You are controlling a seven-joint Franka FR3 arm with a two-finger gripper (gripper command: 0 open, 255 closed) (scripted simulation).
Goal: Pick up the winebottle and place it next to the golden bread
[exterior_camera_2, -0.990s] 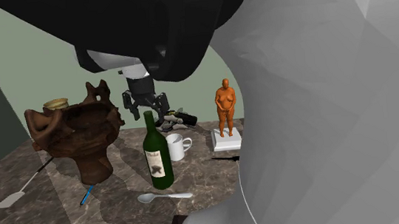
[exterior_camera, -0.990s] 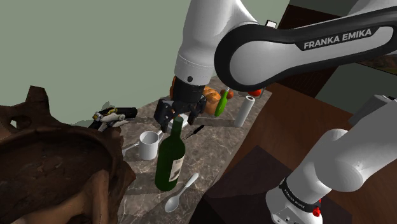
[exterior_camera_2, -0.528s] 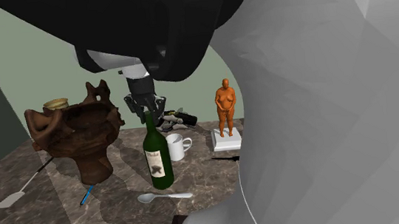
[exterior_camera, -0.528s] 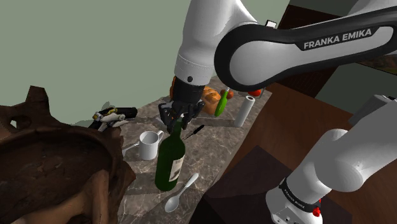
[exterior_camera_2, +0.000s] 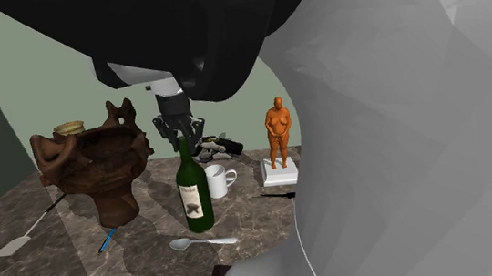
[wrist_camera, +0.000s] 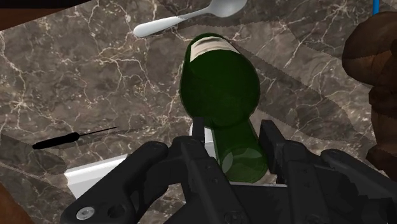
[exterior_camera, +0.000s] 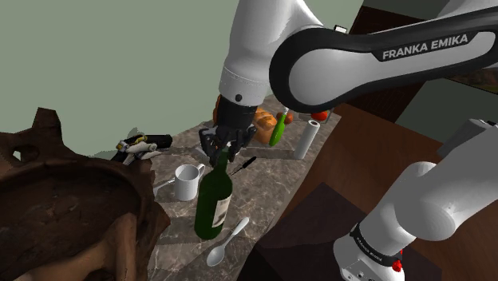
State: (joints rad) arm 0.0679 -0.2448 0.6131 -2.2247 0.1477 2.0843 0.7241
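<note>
The gripper has its black fingers clamped on the neck of the glossy green winebottle, which stands upright mid-frame in the shoulder view on the veined dark marble counter. Crowding it: a white mug just left, a shiny spoon below, a thin black tool to the right. A knobbly brown carved vessel bulks lower left. Beyond the gripper sits the golden-orange bread, near a smooth white cylinder.
</note>
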